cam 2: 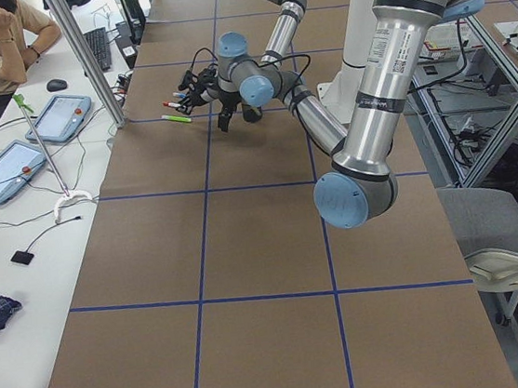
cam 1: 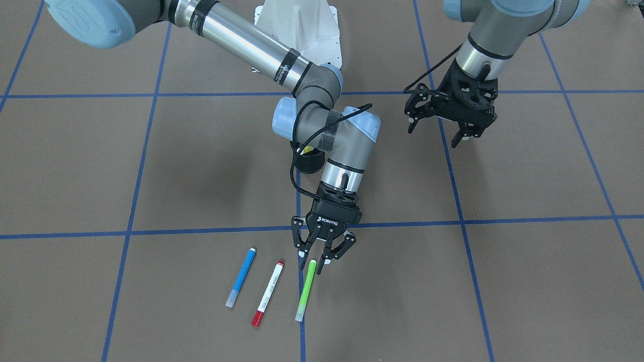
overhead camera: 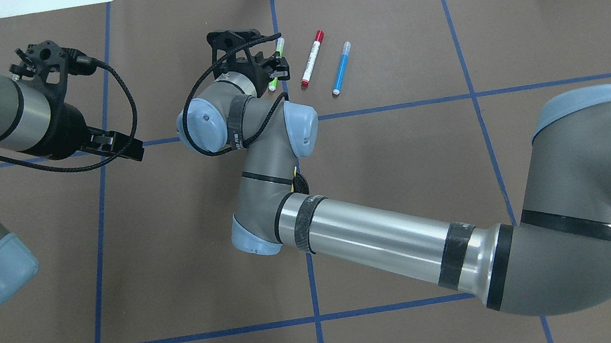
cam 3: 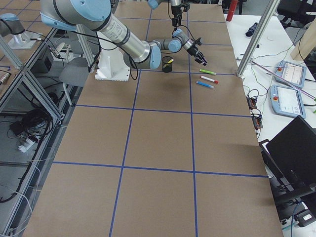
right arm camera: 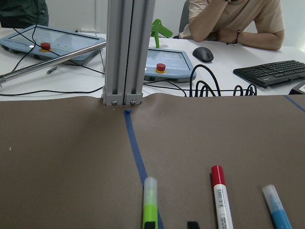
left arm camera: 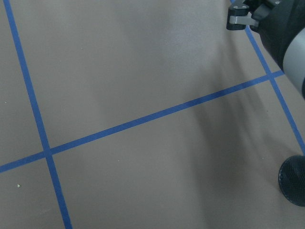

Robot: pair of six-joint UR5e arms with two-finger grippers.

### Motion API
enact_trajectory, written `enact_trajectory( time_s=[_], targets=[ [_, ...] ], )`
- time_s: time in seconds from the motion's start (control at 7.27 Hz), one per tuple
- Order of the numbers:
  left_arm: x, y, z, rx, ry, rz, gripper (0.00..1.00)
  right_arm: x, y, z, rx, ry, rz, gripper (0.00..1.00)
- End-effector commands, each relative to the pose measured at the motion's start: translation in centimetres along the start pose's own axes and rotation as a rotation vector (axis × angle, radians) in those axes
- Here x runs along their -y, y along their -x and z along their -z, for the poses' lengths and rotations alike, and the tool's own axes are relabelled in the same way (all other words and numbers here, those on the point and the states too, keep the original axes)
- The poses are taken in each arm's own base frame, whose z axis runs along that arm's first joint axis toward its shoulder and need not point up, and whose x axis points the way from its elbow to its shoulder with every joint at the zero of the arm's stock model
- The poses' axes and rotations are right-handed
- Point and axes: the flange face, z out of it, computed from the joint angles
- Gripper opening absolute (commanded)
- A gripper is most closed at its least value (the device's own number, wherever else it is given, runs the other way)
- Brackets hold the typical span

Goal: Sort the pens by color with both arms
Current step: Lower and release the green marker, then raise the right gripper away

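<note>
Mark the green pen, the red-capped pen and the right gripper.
green pen (cam 1: 306, 291), exterior front-facing view, middle of the barrel.
red-capped pen (cam 1: 268, 292), exterior front-facing view, middle of the white barrel.
right gripper (cam 1: 314, 256), exterior front-facing view, midway between its open fingertips.

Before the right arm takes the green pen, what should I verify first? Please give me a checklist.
1. Right gripper jaws open: ok.
2. Green pen between the jaws: cannot tell; the gripper hangs over the pen's end, not its middle.
3. Red pen apart from the green pen: ok.
4. Left gripper out of the way: ok, open and empty.
5. Yellow pen already in the cup: ok.
</note>
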Motion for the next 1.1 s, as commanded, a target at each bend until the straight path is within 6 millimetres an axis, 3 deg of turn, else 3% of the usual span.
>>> enact_trajectory(
  time_s=[0.0,0.14,0.28,0.41,0.69,0.96],
  targets=[
    [0.0,0.0,0.1,-0.001,-0.001,0.002,0.99,1.1,0.2,0.4,0.012,0.0,-0.01,0.55],
    [0.1,-0.2,0.2,-0.003,-0.003,0.003,0.99,2.4,0.3,1.2,0.034,0.019,-0.026,0.66],
    [0.3,-0.5,0.4,-0.005,-0.008,0.034,0.99,4.0,0.1,0.9,0.044,0.055,-0.045,0.84],
    [0.3,-0.8,0.3,-0.009,-0.008,0.046,0.99,6.1,-0.4,0.5,0.058,0.101,-0.073,0.96],
    [0.5,-1.2,0.4,-0.014,-0.01,0.065,0.99,11.9,-2.7,-0.6,0.123,0.271,-0.096,0.98],
    [1.9,-3.1,1.0,-0.032,-0.028,0.133,0.99,15.1,-7.6,-3.4,0.172,0.388,-0.029,0.98]
  ],
)
